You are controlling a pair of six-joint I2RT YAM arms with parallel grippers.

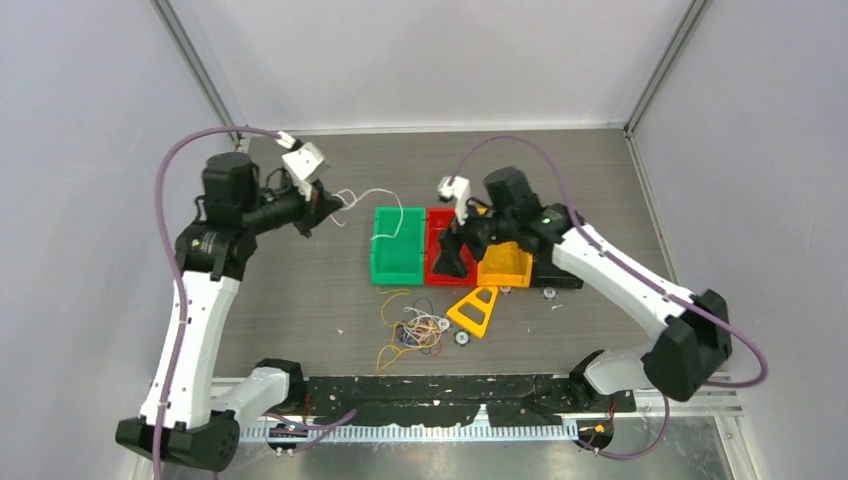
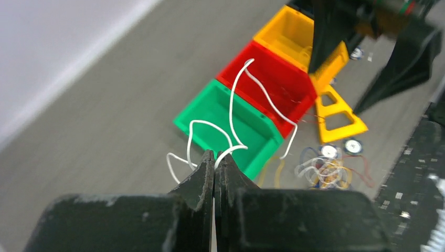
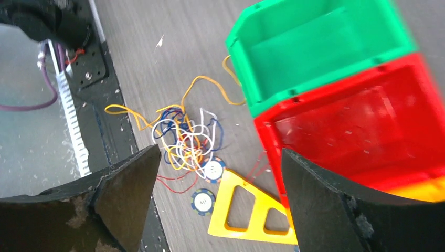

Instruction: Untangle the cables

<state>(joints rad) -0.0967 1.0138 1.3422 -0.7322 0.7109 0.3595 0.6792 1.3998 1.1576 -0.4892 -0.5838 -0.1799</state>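
Separating step, seemingly: left end effector [image 2: 214, 157], left of the green bin [image 3: 315, 52], is clenched on a white cable [image 2: 231, 110]. Right end effector [image 3: 219, 153] hangs released, right of the bin. The tangle [image 3: 186, 139] lies on the counter nearside. Next, probably: bin the white cable.

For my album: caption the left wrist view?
Left gripper shut on a white cable; green bin and tangled cables beyond.

The grey tabletop [image 1: 300, 280] carries a green bin [image 1: 398, 268], red bin [image 1: 438, 228] and yellow bin [image 1: 503, 270] side by side. Near them lie a yellow triangle [image 3: 236, 231], two discs [image 3: 203, 199] and tangled cables [image 1: 420, 330].
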